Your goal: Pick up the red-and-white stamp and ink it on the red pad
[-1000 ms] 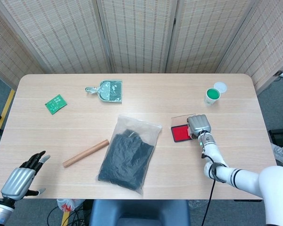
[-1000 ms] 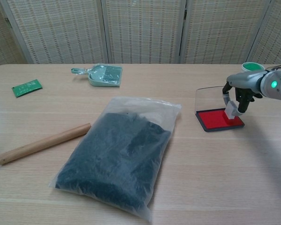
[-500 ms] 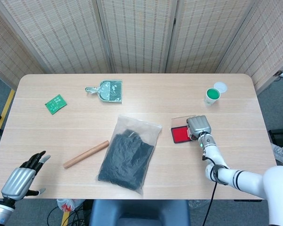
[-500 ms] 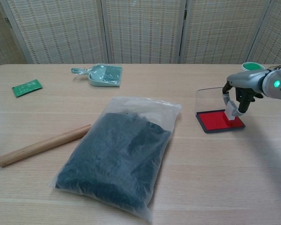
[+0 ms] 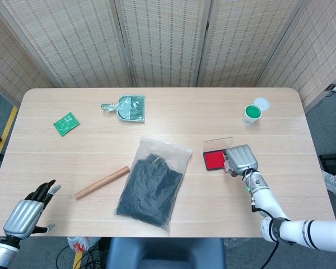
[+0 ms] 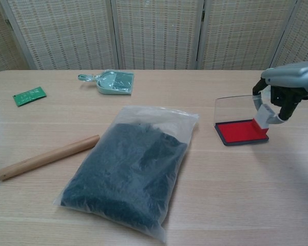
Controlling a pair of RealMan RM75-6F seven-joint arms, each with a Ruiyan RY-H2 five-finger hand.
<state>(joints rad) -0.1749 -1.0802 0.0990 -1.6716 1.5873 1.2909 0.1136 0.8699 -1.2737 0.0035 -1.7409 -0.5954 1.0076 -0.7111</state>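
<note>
My right hand (image 6: 287,87) holds the red-and-white stamp (image 6: 263,119) in its fingertips, tilted, a little above the right edge of the red pad (image 6: 240,131). The stamp's red base shows just over the pad's corner. The pad's clear lid (image 6: 231,104) stands open behind it. From the head view the right hand (image 5: 242,159) covers the stamp, with the red pad (image 5: 214,160) showing to its left. My left hand (image 5: 28,210) hangs open over the table's front left corner, holding nothing.
A clear bag of dark material (image 6: 127,170) lies mid-table, a wooden rod (image 6: 46,157) to its left. A small green dustpan (image 6: 113,82) and a green card (image 6: 29,95) lie at the back left. A white cup, green inside (image 5: 251,114), with its lid stands at the back right.
My right hand has lifted the stamp off the pad and drawn it right and toward the front edge; the stamp's red base now shows. The left hand has stayed put.
</note>
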